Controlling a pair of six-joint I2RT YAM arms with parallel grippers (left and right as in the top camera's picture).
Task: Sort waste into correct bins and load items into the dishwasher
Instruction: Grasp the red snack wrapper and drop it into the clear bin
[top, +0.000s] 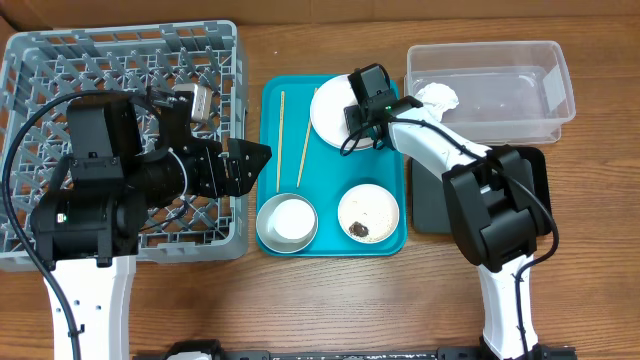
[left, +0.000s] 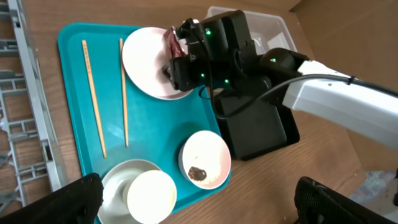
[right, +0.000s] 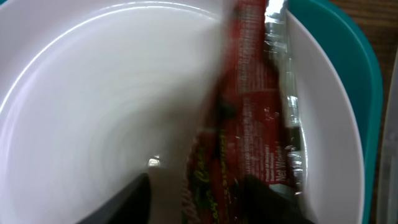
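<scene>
1. Red crinkled wrapper (right: 261, 112) lies across the white plate (left: 146, 65), close to its rim.
2. Right pincer (right: 198, 182) is down over the plate, fingers half closed on either side of the wrapper's lower end. I cannot tell whether they actually pinch it.
3. Left pincer (top: 255, 160) hangs released, fingers (left: 74, 199) spread wide, at the edge of the grey dish rack (top: 40, 60) next to the teal tray (top: 330, 170).
4. That tray also carries two chopsticks (left: 123, 93) lying side by side, a cup (left: 149, 196) nested in a bowl (left: 112, 180), and a second bowl (left: 208, 146) holding a brown scrap (left: 198, 173).
5. White paper wad (top: 437, 96) sits inside the clear tub (top: 500, 110). The black tray (top: 430, 205) lies on the counter (top: 300, 310) beneath the right arm.
</scene>
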